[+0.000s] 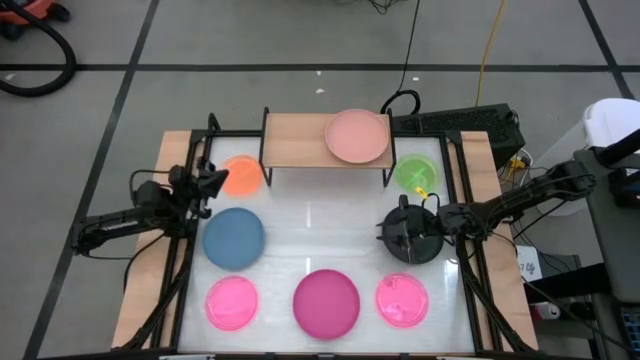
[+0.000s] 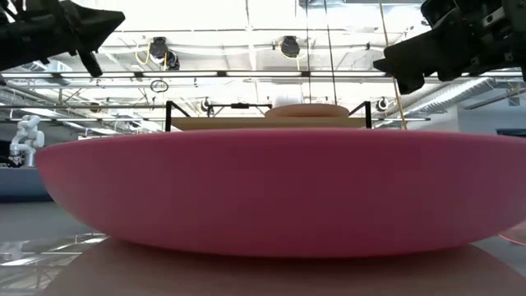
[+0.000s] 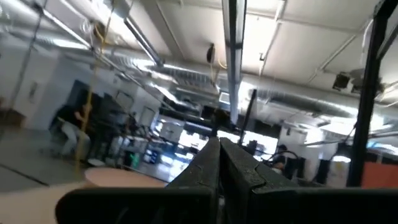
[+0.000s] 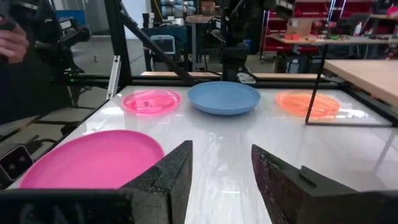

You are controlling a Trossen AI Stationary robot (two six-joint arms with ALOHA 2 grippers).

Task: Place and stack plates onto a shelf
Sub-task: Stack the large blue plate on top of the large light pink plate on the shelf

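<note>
Shelf: salmon plate placed.
Right hand: spread, over my black plate.
Next: I pinch its rim.
Left hand: pressed together, moving.

The right gripper shows two dark fingers spread apart over the white tabletop, with nothing between them. A magenta plate lies just beside one finger; farther across the table lie a hot-pink plate, a blue plate and an orange plate. The shelf edge, on a thin black leg, stands over the orange plate, and the left arm rises behind the blue plate
</note>
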